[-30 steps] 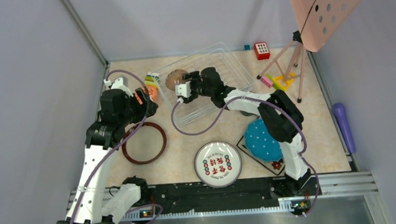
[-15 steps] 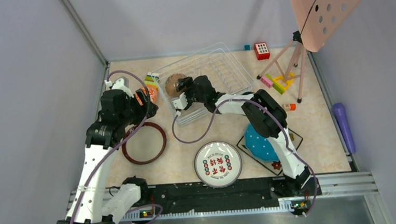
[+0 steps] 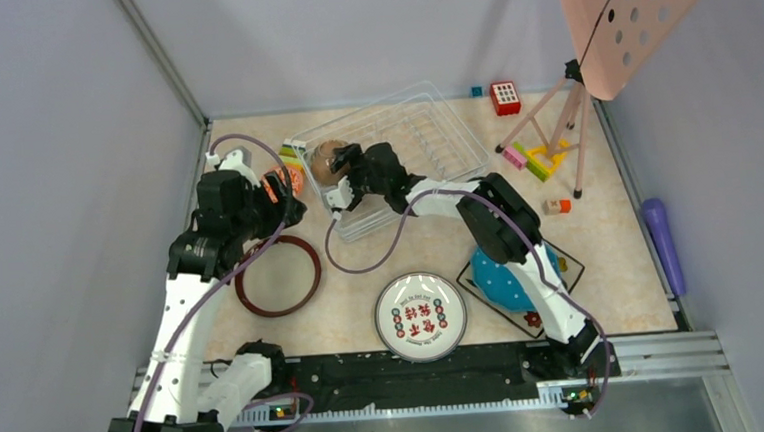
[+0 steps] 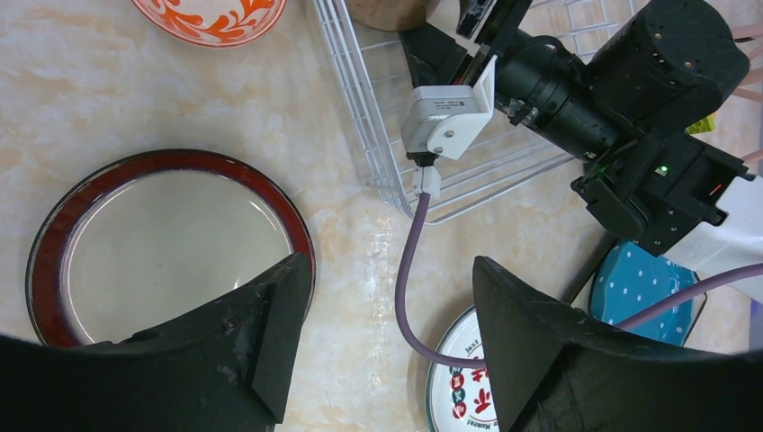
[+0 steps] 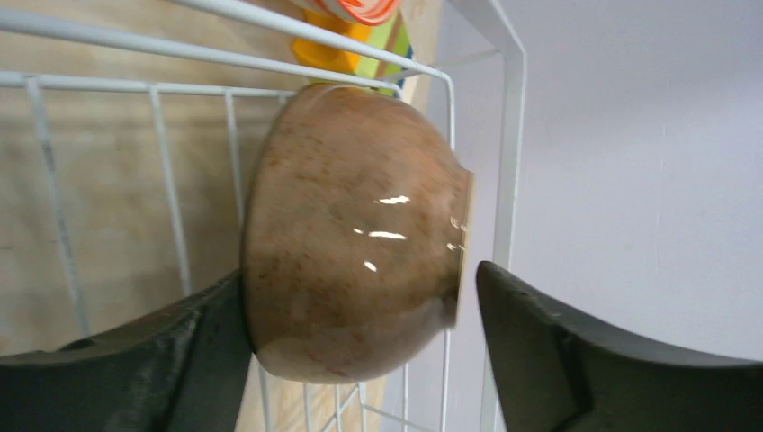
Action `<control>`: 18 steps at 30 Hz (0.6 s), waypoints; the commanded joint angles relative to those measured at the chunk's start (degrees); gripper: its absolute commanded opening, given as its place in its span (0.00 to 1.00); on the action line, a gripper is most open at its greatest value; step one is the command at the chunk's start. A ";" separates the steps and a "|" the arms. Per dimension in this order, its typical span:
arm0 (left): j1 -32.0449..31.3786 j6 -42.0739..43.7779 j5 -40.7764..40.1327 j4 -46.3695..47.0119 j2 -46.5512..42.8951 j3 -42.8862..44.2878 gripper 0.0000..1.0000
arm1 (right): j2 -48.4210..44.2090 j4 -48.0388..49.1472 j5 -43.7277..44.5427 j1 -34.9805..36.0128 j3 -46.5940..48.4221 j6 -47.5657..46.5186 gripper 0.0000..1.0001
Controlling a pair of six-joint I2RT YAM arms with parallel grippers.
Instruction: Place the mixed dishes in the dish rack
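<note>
The dish rack (image 3: 423, 138) stands at the back middle. The brown bowl (image 3: 326, 160) lies upside down in the rack's left end. My right gripper (image 3: 341, 164) is open, its jaws on either side of the brown bowl (image 5: 351, 261); the left finger touches it and a small gap shows at the right one. My left gripper (image 4: 387, 342) is open and empty above the table, between the dark red-rimmed plate (image 4: 162, 243) and the white plate with red characters (image 3: 420, 316). The orange-and-white bowl (image 4: 211, 9) sits left of the rack. The blue dotted plate (image 3: 502, 279) rests on the black square plate (image 3: 542, 317). The green mug is hidden.
A small red keypad toy (image 3: 505, 97) and toy blocks (image 3: 535, 157) lie at the back right, beside a tripod holding a pink perforated panel (image 3: 636, 10). A purple object (image 3: 662, 244) lies at the right wall. The right arm's purple cable (image 3: 361, 262) loops over the table.
My right gripper has moved left along the rack and now straddles the brown bowl. The left arm has barely moved.
</note>
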 commanded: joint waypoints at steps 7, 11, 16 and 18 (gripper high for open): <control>0.56 1.35 2.50 2.62 0.17 0.03 0.72 | -2.99 0.54 -2.36 1.34 6.62 6.09 0.95; 0.60 1.89 4.48 2.66 0.20 -0.25 0.72 | -4.03 -12.65 -4.79 1.27 11.45 5.97 0.99; 0.60 2.00 6.12 2.28 0.23 -0.59 0.72 | -3.96 -23.55 -5.43 1.27 16.06 5.56 0.99; 0.60 2.00 6.55 2.11 0.25 -0.61 0.72 | -4.05 -28.40 -6.56 1.11 17.86 5.61 0.99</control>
